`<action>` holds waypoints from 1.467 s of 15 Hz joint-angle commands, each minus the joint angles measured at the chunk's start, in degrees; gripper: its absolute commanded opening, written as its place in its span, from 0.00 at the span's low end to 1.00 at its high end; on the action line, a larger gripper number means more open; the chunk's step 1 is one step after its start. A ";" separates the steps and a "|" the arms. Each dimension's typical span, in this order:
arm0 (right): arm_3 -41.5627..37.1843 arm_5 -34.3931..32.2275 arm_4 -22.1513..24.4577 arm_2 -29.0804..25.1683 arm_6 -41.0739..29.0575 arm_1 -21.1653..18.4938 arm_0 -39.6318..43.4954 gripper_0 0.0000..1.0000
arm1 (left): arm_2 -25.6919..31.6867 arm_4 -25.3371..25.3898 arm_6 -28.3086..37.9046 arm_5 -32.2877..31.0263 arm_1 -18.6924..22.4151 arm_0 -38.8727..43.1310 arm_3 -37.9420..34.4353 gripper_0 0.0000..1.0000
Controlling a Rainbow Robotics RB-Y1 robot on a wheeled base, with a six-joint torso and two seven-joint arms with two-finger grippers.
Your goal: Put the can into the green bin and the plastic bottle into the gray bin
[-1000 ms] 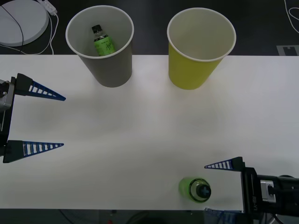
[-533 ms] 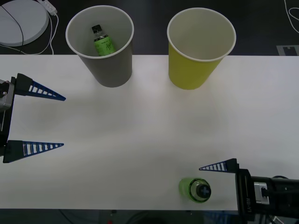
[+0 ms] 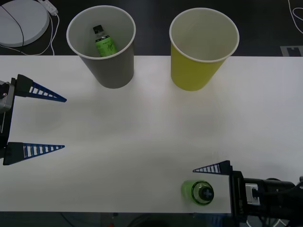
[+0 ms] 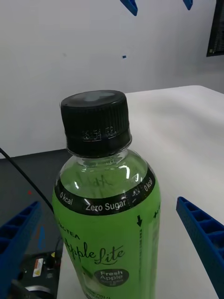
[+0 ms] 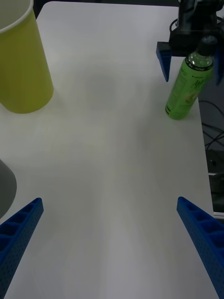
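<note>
Plastic bottle (image 3: pixel 198 192) stands upright at the white table's (image 3: pixel 151 123) near edge, between the right gripper's (image 3: pixel 213 191) spread, untouching fingers — left gripper (image 3: pixel 40 122) released, wide open, at the left edge.

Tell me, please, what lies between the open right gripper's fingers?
The plastic bottle stands upright between the right gripper's open fingers, with gaps on both sides; the right wrist view shows this best.

The left end effector (image 3: pixel 45 123) hangs at the left edge with its blue fingers spread wide, while the right end effector (image 3: pixel 213 191) sits low at the near right, fingers parted.
</note>
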 commanded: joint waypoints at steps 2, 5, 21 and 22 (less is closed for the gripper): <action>0.00 0.10 -0.15 1.19 0.48 0.64 -1.14 1.00 | 0.00 0.00 0.00 0.00 0.00 0.00 0.00 1.00; 0.00 0.63 -0.41 1.99 0.65 0.91 -1.85 1.00 | 0.00 0.00 0.00 0.00 0.00 0.00 0.00 1.00; 0.00 0.54 -1.64 2.16 0.65 0.91 -2.20 0.00 | 0.00 0.00 0.00 0.00 0.00 0.00 0.00 1.00; 0.00 0.45 -1.90 2.16 0.65 0.73 -2.20 0.00 | 0.00 0.00 0.00 0.00 0.00 0.00 0.00 1.00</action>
